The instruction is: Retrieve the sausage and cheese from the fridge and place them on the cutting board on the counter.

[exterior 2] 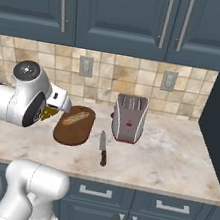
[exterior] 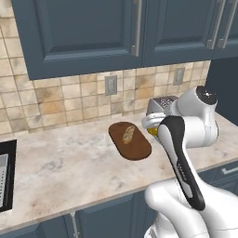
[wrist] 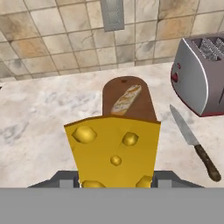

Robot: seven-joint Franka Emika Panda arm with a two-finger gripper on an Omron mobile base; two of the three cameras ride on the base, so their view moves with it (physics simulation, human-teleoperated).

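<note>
Beige counter (wrist: 39, 118) with one cutting board (wrist: 140, 107) just past the pincer (wrist: 114, 183), half shut on one yellow cheese (wrist: 114, 151) held up in the air, could drop it off the board if let go too soon; one bread piece (wrist: 126, 99), one knife (wrist: 194, 144), one toaster (wrist: 201, 74).

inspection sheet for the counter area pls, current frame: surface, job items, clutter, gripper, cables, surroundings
Surface: beige marbled counter, nothing spilled.
Job's things: cutting board lies flat on the counter; cheese is in the gripper, above the counter short of the board; sausage: nothing seen.
Clutter: bread piece on the board; knife beside the board; toaster behind the knife.
Grippers: gripper shut on the cheese.
Cables: nothing seen.
Surroundings: tiled backsplash with outlets, dark blue cabinets above.
</note>
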